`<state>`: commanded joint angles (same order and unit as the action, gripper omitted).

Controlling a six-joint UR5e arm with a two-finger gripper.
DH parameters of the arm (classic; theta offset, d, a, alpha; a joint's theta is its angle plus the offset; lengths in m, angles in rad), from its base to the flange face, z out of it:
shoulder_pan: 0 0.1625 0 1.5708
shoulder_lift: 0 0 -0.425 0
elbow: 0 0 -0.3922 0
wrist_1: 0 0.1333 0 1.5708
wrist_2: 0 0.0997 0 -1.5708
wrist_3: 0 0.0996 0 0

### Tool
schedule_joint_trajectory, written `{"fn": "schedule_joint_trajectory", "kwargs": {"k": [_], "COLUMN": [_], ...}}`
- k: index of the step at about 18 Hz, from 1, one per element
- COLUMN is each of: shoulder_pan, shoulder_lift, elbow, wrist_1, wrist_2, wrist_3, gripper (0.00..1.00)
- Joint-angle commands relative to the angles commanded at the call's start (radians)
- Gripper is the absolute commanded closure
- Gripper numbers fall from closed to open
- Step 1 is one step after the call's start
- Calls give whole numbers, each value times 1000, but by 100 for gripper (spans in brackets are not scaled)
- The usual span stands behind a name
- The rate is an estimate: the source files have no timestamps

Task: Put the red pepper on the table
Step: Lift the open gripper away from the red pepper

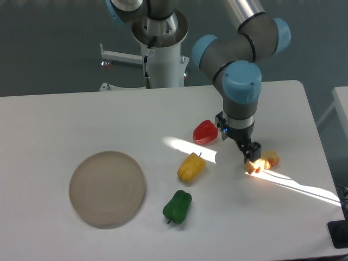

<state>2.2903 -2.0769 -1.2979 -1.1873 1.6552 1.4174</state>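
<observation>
Silver arm (247, 13); blue joint caps
</observation>
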Motion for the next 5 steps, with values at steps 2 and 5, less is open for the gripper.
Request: {"fn": "schedule_joint_trajectory", "kwargs": {"k": [2, 5], "shoulder_pan": [-11, -14], "shoulder_lift": [-11, -20], "elbow": [12, 17], "wrist_1": [0, 2], "wrist_2": [0, 2], "wrist_3": [-5, -47], "gripper": [0, 0]}}
